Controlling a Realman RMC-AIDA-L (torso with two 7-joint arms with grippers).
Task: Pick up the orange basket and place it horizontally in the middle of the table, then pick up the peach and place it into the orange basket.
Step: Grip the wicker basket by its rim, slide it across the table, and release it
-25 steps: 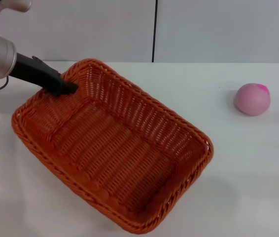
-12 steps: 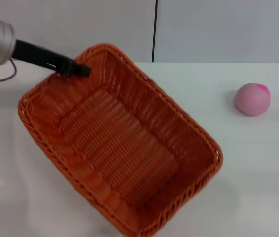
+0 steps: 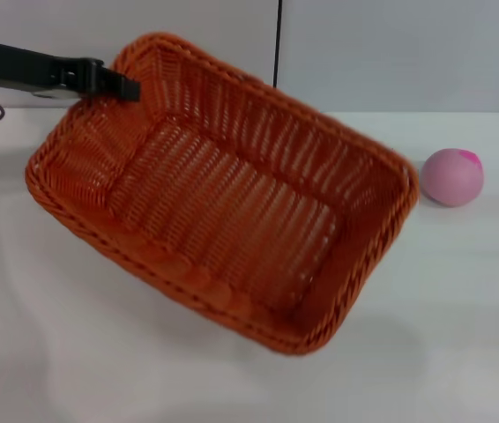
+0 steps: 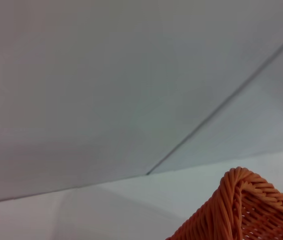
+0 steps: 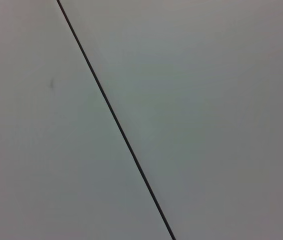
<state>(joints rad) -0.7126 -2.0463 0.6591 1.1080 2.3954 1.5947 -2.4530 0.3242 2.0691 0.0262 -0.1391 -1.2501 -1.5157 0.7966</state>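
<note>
The orange basket (image 3: pixel 223 185) hangs tilted above the white table (image 3: pixel 461 291) in the head view, its long side running from upper left to lower right. My left gripper (image 3: pixel 117 84) comes in from the far left and is shut on the basket's braided rim at its far left corner. That same corner of the orange basket (image 4: pixel 241 210) shows in the left wrist view. The pink peach (image 3: pixel 451 176) rests on the table just right of the basket, apart from it. My right gripper is out of view.
A grey wall with a dark vertical seam (image 3: pixel 278 44) stands behind the table. The right wrist view shows only that wall and the seam (image 5: pixel 116 120).
The left gripper has risen and carried the basket up and to the right. The basket has swung so its right end now lies close to the peach.
</note>
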